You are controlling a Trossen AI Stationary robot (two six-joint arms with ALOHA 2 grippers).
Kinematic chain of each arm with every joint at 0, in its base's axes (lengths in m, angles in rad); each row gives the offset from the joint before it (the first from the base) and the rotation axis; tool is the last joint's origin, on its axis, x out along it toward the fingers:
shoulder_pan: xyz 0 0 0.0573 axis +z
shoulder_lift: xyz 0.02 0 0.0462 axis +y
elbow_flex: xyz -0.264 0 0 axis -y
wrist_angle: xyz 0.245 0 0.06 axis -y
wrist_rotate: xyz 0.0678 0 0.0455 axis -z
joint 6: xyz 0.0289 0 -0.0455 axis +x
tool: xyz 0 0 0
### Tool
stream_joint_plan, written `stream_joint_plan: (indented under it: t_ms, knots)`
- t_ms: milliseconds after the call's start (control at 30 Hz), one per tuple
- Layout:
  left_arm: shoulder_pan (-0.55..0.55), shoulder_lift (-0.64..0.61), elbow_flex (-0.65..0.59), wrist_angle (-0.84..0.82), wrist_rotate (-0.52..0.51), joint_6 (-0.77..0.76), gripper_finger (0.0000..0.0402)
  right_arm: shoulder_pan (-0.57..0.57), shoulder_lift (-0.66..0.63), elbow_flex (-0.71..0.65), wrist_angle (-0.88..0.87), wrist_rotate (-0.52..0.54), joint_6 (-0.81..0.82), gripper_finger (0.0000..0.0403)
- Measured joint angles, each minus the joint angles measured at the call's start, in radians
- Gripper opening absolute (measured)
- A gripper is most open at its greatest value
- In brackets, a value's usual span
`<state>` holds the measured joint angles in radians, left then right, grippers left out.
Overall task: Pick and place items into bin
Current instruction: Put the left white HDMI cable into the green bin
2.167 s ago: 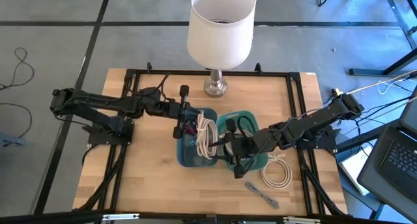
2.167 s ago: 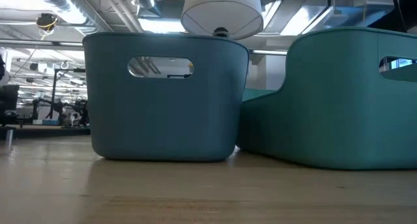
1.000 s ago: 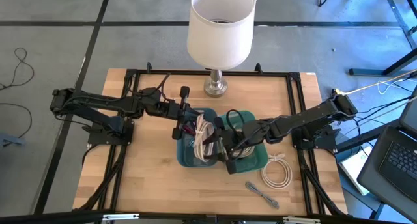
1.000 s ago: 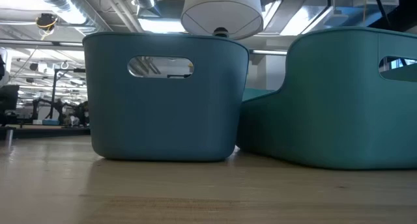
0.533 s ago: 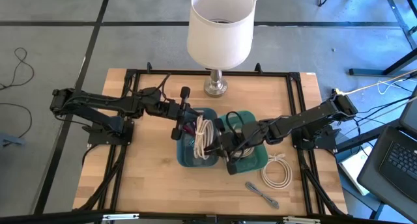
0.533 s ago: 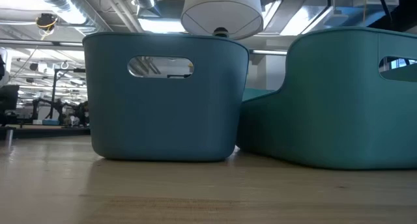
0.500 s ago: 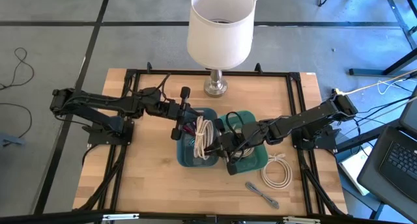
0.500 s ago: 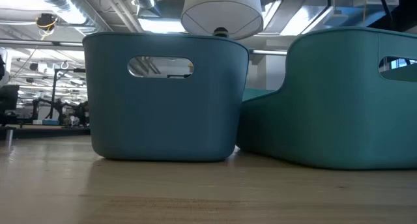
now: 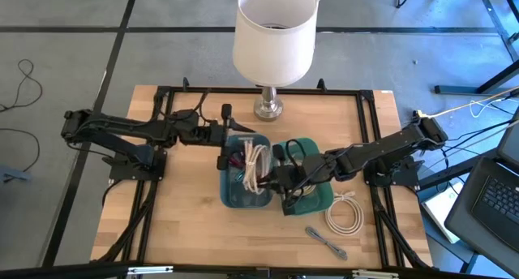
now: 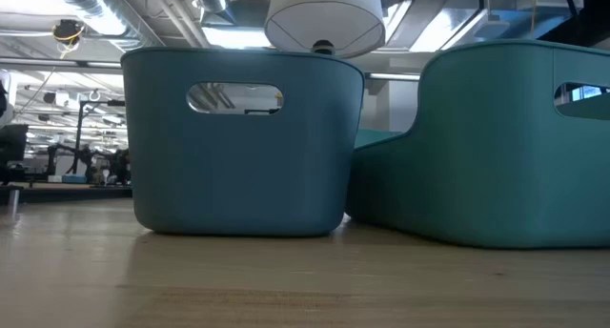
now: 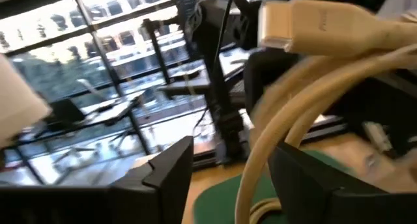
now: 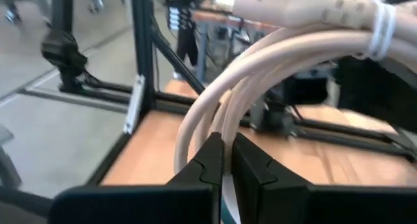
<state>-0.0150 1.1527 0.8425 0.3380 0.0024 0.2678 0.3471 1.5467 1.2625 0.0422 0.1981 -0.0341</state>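
Note:
My right gripper (image 9: 274,177) is shut on a coiled white cable (image 9: 256,165) over the blue bin (image 9: 232,196). In the right wrist view the coil (image 12: 280,48) arches away from the shut fingers. My left gripper (image 9: 224,146) is open at the blue bin's far left corner. In the left wrist view its fingers (image 11: 166,175) stand on either side of a loop of the same cable (image 11: 287,113). Red and purple pieces (image 9: 237,159) lie in the blue bin. A thin black cable loop (image 9: 292,154) on my right arm hangs over the teal bin (image 9: 318,199). My right gripper pinches one or two strands of the coil (image 12: 225,160) between its two fingers. It comes from the table's right side, slanting down. The coil stands up beyond the fingers, over the blue bin. My left gripper is open; I cannot tell whether its fingers touch the cable loop.
A white-shaded lamp (image 9: 274,36) stands at the table's far edge. Another white coil (image 9: 344,215) and a grey strap (image 9: 326,240) lie on the wood near the front right. In the low view the blue bin (image 10: 238,147) and the teal bin (image 10: 496,147) stand side by side.
My right gripper has edged a little toward the table's left and far edges with the white coil, which now stands over the middle of the blue bin. My left gripper has opened at the bin's far left corner.

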Motion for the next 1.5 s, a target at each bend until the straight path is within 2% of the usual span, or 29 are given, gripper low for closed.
stream_joint_plan:
  t_ms: [133,467,567,700,833,967,1100,1333,1500]
  knots:
    - [-0.040,-0.061,0.000,-0.099,-0.102,0.041,0.0203,0.021,-0.050,0.000,-0.121,0.055,0.043,0.0013]
    - [-0.171,-0.246,0.000,-0.351,-0.268,0.003,0.0201,0.179,-0.142,0.000,-0.403,0.466,0.184,0.0013]
    - [-0.207,-0.288,0.000,-0.399,-0.298,-0.019,0.0204,0.214,-0.164,0.000,-0.514,0.513,0.285,0.0013]
    - [-0.248,-0.332,0.000,-0.449,-0.348,-0.042,0.0205,0.226,-0.172,0.000,-0.697,0.524,0.468,0.0013]
    - [-0.274,-0.354,0.000,-0.457,-0.386,-0.045,0.0205,0.204,-0.170,0.000,-0.891,0.470,0.668,0.0013]
    - [-0.281,-0.355,0.000,-0.455,-0.407,-0.045,0.0205,0.161,-0.169,-0.001,-0.958,0.387,0.733,0.0012]
    - [-0.281,-0.351,0.000,-0.455,-0.409,-0.037,0.0205,0.099,-0.169,-0.030,-0.940,0.280,0.720,0.0012]
    - [-0.280,-0.351,0.000,-0.455,-0.410,-0.034,0.0205,-0.017,-0.168,-0.156,-0.786,-0.017,0.732,0.0012]
    - [-0.280,-0.351,0.000,-0.467,-0.412,-0.035,0.0205,-0.032,-0.168,-0.203,-0.787,-0.088,0.791,0.0012]
